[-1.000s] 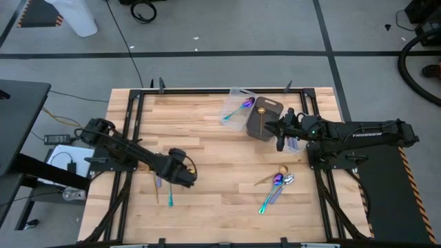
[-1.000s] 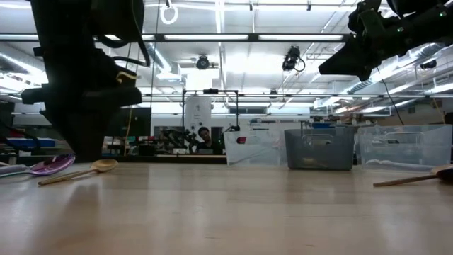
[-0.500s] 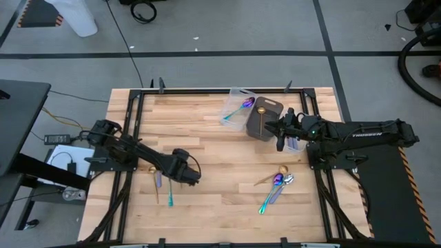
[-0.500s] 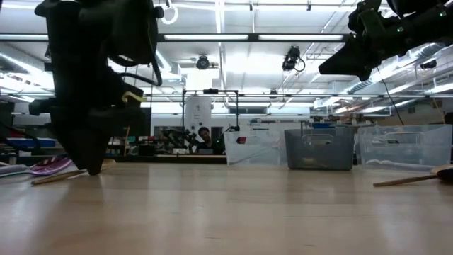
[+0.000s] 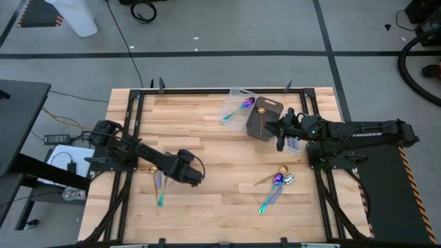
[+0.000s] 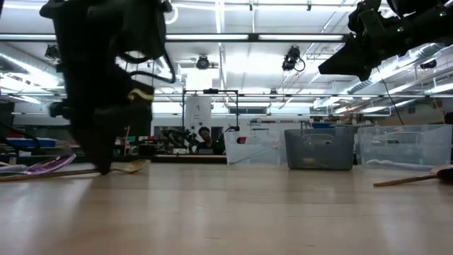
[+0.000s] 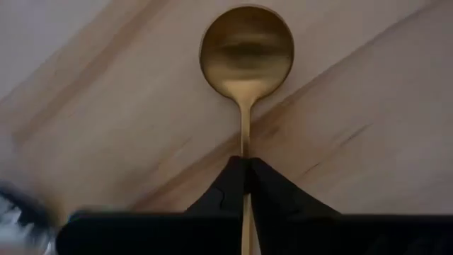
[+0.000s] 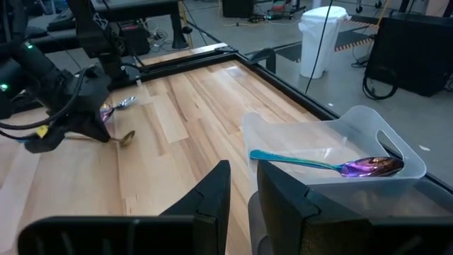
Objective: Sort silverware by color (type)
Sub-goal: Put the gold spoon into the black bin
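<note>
Left pincer [image 7: 244,185] clamped on gold spoon [image 7: 245,53] handle, plain only from left wrist, right pincer [image 5: 280,135] part-open.

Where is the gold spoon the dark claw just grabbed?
The gold spoon lies on the table's left side, its handle pinched in the left gripper, beside an iridescent spoon.

Spoons lie on our table [image 5: 220,148] at left and right.
One spoon [image 5: 238,109] rests in the far tray [image 5: 229,103], beside the bin [image 5: 264,118].
</note>
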`<state>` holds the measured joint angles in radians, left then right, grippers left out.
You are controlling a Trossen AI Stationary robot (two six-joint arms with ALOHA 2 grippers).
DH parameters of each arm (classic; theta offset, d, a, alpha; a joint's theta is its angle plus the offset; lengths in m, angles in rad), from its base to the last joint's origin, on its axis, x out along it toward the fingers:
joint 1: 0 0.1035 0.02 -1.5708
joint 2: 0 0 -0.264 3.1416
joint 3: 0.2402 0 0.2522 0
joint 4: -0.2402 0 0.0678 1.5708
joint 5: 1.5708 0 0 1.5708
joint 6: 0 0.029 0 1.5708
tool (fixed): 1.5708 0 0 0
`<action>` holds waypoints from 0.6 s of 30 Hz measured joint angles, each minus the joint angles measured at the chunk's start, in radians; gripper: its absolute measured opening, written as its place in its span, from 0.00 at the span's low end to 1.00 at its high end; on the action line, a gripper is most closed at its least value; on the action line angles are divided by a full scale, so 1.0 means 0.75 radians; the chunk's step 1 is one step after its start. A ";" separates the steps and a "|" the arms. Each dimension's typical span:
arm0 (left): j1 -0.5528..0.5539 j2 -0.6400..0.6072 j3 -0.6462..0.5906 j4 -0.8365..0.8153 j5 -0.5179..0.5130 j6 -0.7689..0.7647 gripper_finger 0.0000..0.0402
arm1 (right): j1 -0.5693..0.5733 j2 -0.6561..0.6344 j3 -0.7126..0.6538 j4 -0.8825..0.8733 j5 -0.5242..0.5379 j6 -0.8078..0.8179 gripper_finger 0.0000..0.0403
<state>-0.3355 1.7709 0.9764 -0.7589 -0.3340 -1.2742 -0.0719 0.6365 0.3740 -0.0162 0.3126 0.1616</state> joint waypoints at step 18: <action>0.155 -0.002 0.132 0.476 -0.206 0.541 0.03 | 0.000 0.000 0.000 -0.002 -0.068 0.005 0.20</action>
<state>-0.2191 1.7691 1.0756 -0.4020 -0.4886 -0.8681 -0.0721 0.6365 0.3740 -0.0180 0.2620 0.1650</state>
